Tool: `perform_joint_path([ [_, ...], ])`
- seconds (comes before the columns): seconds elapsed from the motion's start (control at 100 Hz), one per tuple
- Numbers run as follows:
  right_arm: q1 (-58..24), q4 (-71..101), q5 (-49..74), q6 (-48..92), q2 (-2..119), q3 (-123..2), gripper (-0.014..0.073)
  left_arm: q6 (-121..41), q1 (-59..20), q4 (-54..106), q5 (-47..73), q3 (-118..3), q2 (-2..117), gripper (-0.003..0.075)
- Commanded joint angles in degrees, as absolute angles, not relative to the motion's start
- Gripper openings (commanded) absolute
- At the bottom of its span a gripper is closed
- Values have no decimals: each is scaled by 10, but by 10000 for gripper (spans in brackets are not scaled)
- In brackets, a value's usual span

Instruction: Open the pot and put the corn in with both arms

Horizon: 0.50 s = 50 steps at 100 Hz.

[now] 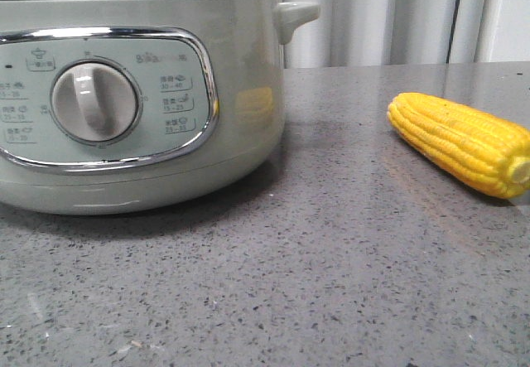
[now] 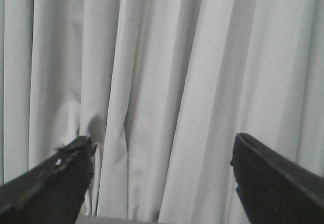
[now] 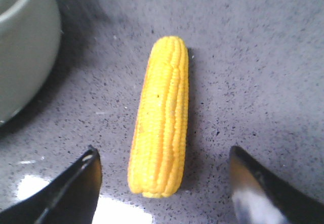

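The pale-green pot (image 1: 124, 102) with a chrome-framed panel and grey-white dial fills the left of the front view; its left side is cut off by the frame. Its wall also shows in the right wrist view (image 3: 23, 47). The yellow corn (image 1: 464, 143) lies on the grey counter at the right. In the right wrist view the corn (image 3: 162, 118) lies lengthwise between the fingers of my open right gripper (image 3: 164, 158), which hovers above it without touching. My left gripper (image 2: 162, 148) is open and empty, facing white curtains. Only the blurred fingertips of my right gripper show in the front view.
The grey speckled counter (image 1: 315, 259) stretches across the front view. White curtains (image 1: 389, 15) hang behind the counter. The pot's small side handle (image 1: 296, 15) sticks out toward the corn's side.
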State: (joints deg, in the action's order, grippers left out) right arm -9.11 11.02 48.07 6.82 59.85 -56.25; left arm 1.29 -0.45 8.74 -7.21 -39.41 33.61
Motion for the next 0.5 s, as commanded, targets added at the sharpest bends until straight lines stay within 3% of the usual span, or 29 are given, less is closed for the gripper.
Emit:
perform_joint_path([
  [0.0, -88, 109, 467, 83, 637, -597, 458, 15, -9, 88, -80, -410, 300, 492],
  [0.26, -91, 110, 458, 84, 718, -604, 458, 15, -9, 84, 44, -410, 240, 492],
  [0.49, -115, 112, 413, 85, 762, -604, 458, 15, -9, 82, 61, -410, 240, 492],
])
